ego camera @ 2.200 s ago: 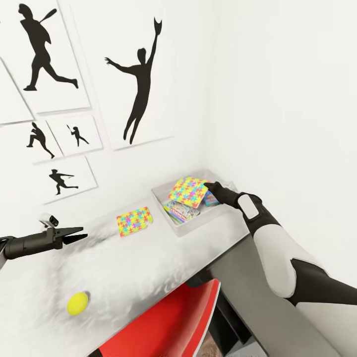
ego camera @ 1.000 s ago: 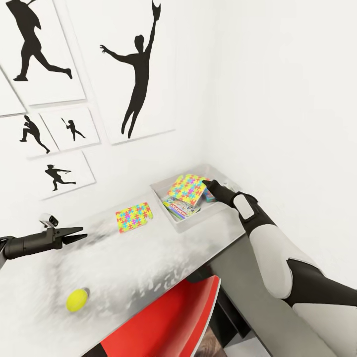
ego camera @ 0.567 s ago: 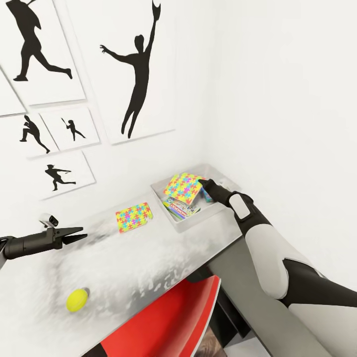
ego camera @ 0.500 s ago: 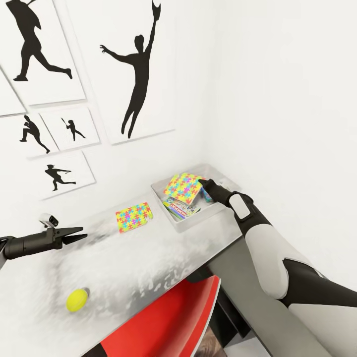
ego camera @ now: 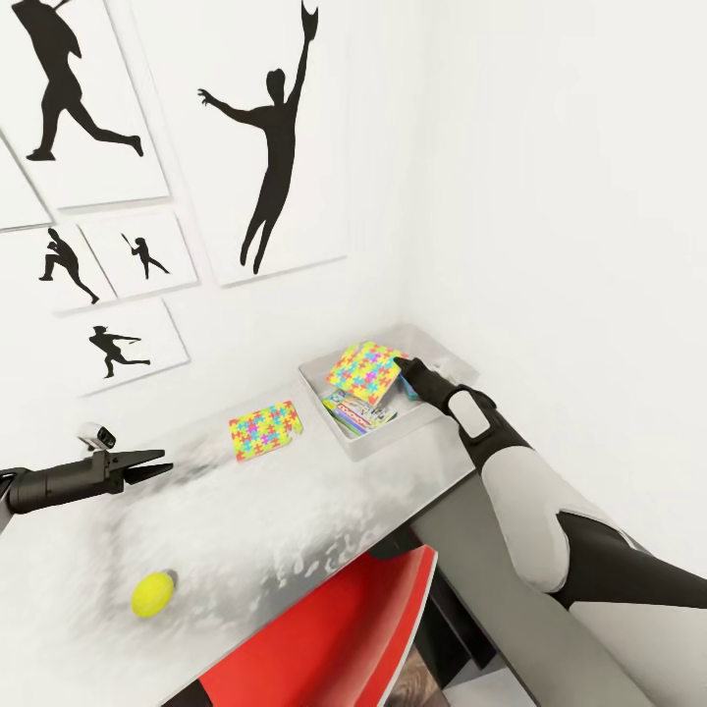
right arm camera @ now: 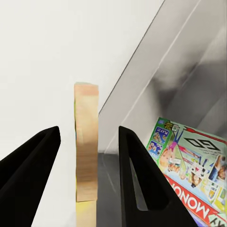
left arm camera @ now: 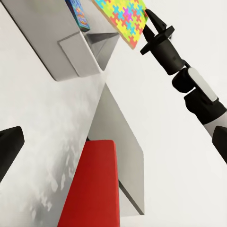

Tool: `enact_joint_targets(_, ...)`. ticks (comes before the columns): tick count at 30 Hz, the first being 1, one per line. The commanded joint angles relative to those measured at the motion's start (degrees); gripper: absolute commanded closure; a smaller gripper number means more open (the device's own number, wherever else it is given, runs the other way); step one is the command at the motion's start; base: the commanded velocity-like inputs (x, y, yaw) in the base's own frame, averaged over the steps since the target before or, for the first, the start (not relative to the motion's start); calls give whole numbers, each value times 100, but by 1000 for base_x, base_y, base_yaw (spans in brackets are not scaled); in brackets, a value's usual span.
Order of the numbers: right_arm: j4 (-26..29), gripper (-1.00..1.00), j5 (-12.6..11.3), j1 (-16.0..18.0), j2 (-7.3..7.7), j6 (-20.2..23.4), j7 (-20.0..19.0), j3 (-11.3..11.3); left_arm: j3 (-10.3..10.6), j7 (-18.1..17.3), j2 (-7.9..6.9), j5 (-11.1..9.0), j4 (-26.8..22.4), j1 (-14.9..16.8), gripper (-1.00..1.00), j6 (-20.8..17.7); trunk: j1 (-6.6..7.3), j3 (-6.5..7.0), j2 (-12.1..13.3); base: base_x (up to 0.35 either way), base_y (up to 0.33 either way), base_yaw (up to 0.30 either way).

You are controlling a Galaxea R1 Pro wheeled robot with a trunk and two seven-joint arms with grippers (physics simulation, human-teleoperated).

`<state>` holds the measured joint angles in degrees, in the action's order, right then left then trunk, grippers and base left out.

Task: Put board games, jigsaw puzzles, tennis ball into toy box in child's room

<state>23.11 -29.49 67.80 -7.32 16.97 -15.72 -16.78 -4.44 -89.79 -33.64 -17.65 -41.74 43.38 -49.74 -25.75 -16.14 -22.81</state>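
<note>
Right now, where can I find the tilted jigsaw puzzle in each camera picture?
Head view: jigsaw puzzle tilted over the toy box, at the right gripper.
Left wrist view: its patterned face above the box.
Right wrist view: edge-on between the open fingers.
Shared landmark: the toy box.

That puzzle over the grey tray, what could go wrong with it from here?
The jigsaw puzzle stands tilted over the toy box, and the right gripper has its fingers apart around its edge. It might topple against the wall or land propped on the board games rather than flat.
</note>
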Motion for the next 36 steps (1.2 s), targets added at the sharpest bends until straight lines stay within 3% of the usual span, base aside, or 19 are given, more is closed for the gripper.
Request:
enact_joint_targets(1, -12, 100, -31, 5, -6, 43, -10, -44, 4, -21, -2, -2, 0, 4, -100, -61, -3, -11, -11, 0, 0, 0)
enact_joint_targets(14, -124, 100, -33, 5, -6, 17, -2, -50, 4, -21, -2, -2, 0, 4, -100, -61, -3, -11, -11, 0, 0, 0)
enact_joint_targets(21, -472, 100, -31, 5, -5, -332, -8, -55, 4, -21, -2, -2, 0, 4, -100, -60, -3, -11, -11, 0, 0, 0)
enact_joint_targets(36, -544, 100, -31, 5, -6, -515, -19, -52, 4, -21, -2, -2, 0, 4, -100, -54, -3, -11, -11, 0, 0, 0)
